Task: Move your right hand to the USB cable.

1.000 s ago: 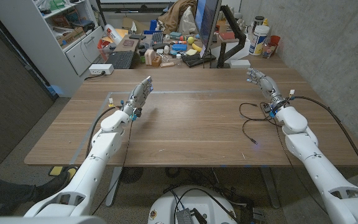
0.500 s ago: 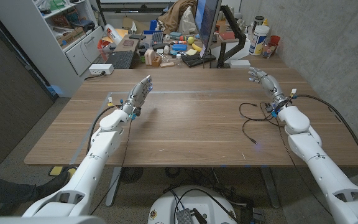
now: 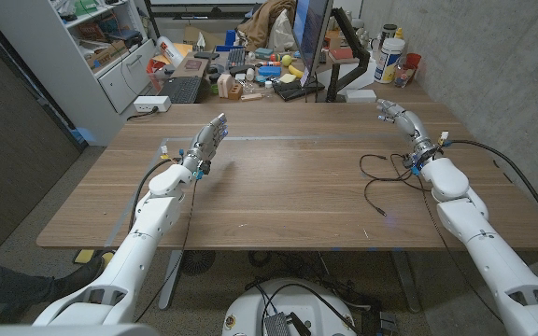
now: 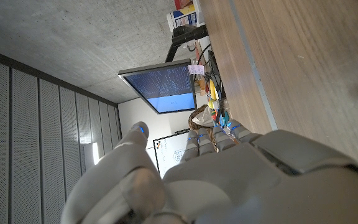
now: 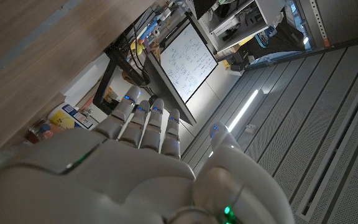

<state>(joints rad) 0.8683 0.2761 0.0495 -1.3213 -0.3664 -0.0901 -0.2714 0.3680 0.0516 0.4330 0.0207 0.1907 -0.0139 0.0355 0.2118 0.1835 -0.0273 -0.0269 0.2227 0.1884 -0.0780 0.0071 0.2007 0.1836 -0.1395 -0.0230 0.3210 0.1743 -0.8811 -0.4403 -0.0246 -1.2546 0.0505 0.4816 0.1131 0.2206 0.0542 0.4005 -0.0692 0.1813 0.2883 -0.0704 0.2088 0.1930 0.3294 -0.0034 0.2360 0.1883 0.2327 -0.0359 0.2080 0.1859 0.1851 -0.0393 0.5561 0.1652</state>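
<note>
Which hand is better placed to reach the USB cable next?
Right. The USB cable lies on the table just inboard of the right forearm, with the right hand raised above it. The left hand is across the table.

My arms are glossy white, rounded shells joined in segments, with thin black cables running along each forearm. My left hand [image 3: 209,140] and right hand [image 3: 400,119] are pale grey, with small blue lights on the fingers [image 5: 143,121] and coloured connectors at the wrists.
</note>
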